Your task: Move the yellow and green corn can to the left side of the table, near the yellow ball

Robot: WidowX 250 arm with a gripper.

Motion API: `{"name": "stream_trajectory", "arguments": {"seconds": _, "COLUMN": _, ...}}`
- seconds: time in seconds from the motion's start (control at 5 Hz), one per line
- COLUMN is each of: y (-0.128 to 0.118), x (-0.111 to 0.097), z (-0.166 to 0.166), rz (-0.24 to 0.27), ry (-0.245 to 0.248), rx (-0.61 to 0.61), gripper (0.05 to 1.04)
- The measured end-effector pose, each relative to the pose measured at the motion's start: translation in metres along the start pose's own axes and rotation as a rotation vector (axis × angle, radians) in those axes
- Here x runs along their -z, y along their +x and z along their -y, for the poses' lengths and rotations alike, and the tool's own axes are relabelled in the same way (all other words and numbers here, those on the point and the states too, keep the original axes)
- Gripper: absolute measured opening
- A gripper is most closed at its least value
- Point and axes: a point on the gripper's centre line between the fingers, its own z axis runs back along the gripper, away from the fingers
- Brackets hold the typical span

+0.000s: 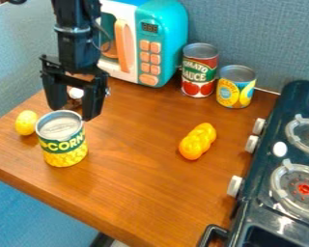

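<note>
A brown wood-grain desk (144, 193) spreads beneath a dark toy stove (260, 164) with white knobs and ringed burners, which stands along the view's right side. A teal-and-white toy microwave (170, 43) with an orange handle and buttons stands at the back. The black two-finger tool (73, 114) hangs at the upper left, its fingers spread wide with nothing visibly gripped. A yellow-and-green metal can (62, 144) with a silver top stands upright on the desk, at the fingertips and slightly toward the camera; whether they touch its rim cannot be told. A red, white and green metal can (199, 72) stands upright beside the microwave, next to a shorter yellow-and-blue metal can (234, 91). A lumpy, glossy yellow-orange object (198, 141) lies between the tool and the stove, well apart from the tool. A rounded yellow object (26, 122) sits near the yellow-and-green can, toward the view's left edge. A small white round thing (76, 93) shows between the fingers.
</note>
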Motion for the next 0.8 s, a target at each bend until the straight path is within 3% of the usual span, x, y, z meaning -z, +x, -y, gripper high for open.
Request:
{"name": "stream_trajectory", "arguments": {"seconds": 0.2, "y": 0.016, "x": 0.002, "z": 0.000, "rz": 0.032, "ry": 0.023, "rx": -0.033, "gripper": 1.000}}
{"name": "stream_trajectory", "arguments": {"seconds": 0.4, "y": 0.042, "x": 0.007, "z": 0.024, "rz": 0.053, "ry": 0.075, "rx": 0.049, "gripper": 1.000}}
{"name": "stream_trajectory", "arguments": {"seconds": 0.6, "y": 0.059, "x": 0.006, "z": 0.048, "rz": 0.142, "ry": 0.080, "rx": 0.083, "gripper": 1.000}}
{"name": "stream_trajectory", "arguments": {"seconds": 0.8, "y": 0.062, "x": 0.010, "z": 0.062, "rz": 0.174, "ry": 0.045, "rx": 0.116, "gripper": 1.000}}
